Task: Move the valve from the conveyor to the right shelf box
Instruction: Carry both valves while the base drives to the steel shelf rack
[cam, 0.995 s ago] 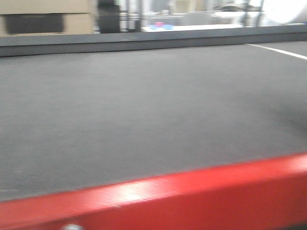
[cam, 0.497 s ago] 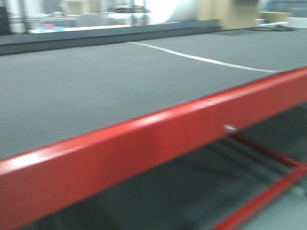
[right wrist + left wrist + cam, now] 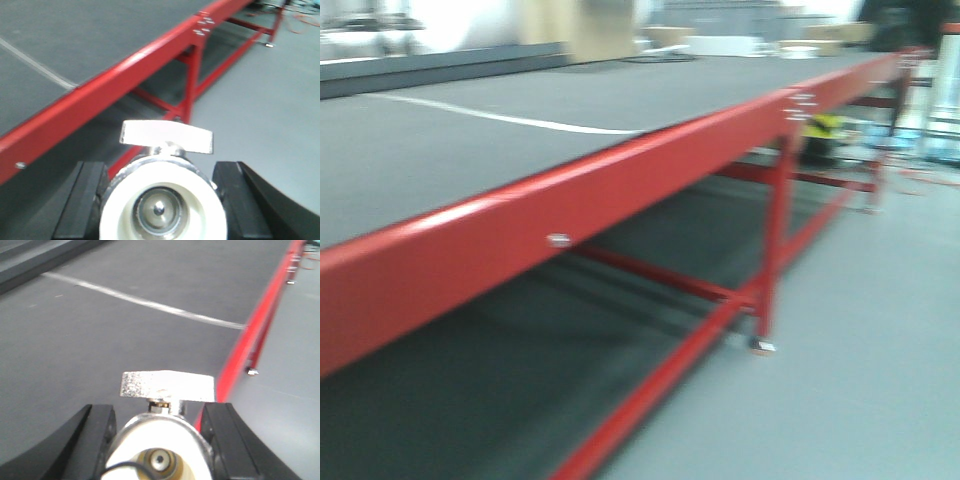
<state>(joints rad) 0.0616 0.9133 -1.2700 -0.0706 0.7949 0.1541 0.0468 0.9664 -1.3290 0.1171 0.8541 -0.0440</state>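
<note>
Here, one conveyor point(image 3: 470, 150) fills the left of the front view. Its dark belt is crossed by a single white line point(image 3: 510, 118) and edged by a red frame point(image 3: 570, 215) that runs away to the far right. One red leg point(image 3: 775, 240) stands clear on the grey floor point(image 3: 880, 350), a detail the left wrist view shares. Grippers and valves show only in the two wrist views, which count two of each. The left gripper point(image 3: 157, 412) hangs over the belt, its black fingers point(image 3: 95, 440) pressed against both sides of a valve point(image 3: 160, 440) with a white round body and a flat silvery handle. The right gripper point(image 3: 160, 167), out over the frame's edge and the floor, is clamped likewise on a second valve point(image 3: 160, 200).
</note>
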